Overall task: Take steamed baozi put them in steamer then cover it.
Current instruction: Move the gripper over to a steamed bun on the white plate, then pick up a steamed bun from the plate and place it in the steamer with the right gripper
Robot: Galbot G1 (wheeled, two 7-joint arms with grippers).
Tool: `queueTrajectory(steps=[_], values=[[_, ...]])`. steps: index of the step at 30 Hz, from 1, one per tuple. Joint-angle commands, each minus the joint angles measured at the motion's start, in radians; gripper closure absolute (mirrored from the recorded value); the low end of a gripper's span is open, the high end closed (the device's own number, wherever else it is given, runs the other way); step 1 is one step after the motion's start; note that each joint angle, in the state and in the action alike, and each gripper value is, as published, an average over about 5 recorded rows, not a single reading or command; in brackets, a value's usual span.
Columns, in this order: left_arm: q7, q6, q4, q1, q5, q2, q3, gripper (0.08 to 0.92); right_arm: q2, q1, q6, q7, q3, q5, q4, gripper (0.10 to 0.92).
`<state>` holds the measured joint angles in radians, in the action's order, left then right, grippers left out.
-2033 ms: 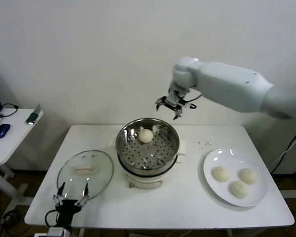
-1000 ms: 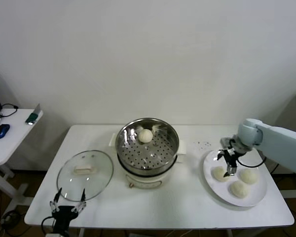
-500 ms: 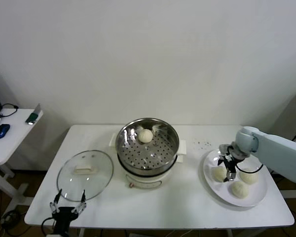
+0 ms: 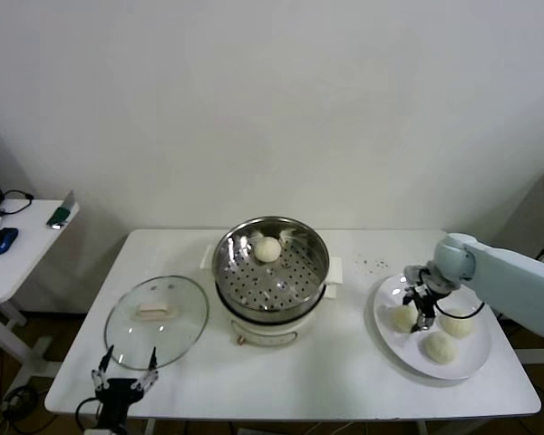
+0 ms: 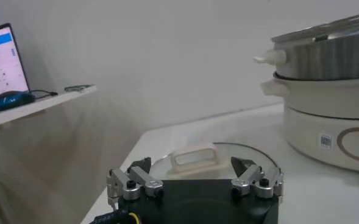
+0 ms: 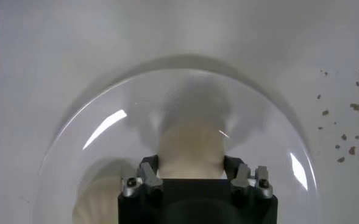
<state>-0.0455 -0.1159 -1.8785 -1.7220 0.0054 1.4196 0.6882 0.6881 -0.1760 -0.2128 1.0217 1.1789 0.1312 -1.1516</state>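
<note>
Clamping a round baozi (image 4: pixel 403 318) on the plate (image 4: pixel 476 358), the right end effector (image 4: pixel 420 306) points downward.

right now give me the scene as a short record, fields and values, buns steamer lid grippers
buns in steamer: one baozi on the perforated tray, toward the back
buns on plate: three, one gripped bun and two others
steamer: uncovered, table centre
cover: flat on the table, on the steamer's left
plate: on the steamer's right
right gripper: down on the plate, shut on the gripped bun
left gripper: open, at the near table edge by the cover
</note>
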Motion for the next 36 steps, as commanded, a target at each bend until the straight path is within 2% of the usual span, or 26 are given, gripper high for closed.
queueTrajectory(steps=[1,10,13,18,27,36], values=[[0.002,0.002,-0.005,-0.003,0.001,-0.003,-0.001,0.177,0.012,-0.224,-0.013,0.0,0.142,0.144,-0.037,0.345],[0.002,0.0,-0.018,-0.012,0.005,-0.006,-0.023,0.177,0.245,-0.731,-0.053,0.002,0.467,0.608,0.001,0.347],[0.001,-0.003,-0.022,-0.017,0.009,-0.004,-0.037,0.177,0.347,-0.806,-0.063,-0.001,0.519,0.742,0.032,0.347],[0.001,-0.002,-0.035,-0.024,0.002,-0.006,-0.06,0.177,0.519,-0.826,-0.099,-0.03,0.525,0.876,0.064,0.344],[0.01,-0.004,-0.062,-0.032,-0.005,-0.027,-0.065,0.177,0.748,-0.701,-0.146,-0.102,0.481,0.945,0.144,0.347],[0.01,-0.01,-0.078,-0.051,-0.006,-0.028,-0.059,0.177,0.827,-0.577,-0.164,-0.136,0.476,0.901,0.162,0.347]])
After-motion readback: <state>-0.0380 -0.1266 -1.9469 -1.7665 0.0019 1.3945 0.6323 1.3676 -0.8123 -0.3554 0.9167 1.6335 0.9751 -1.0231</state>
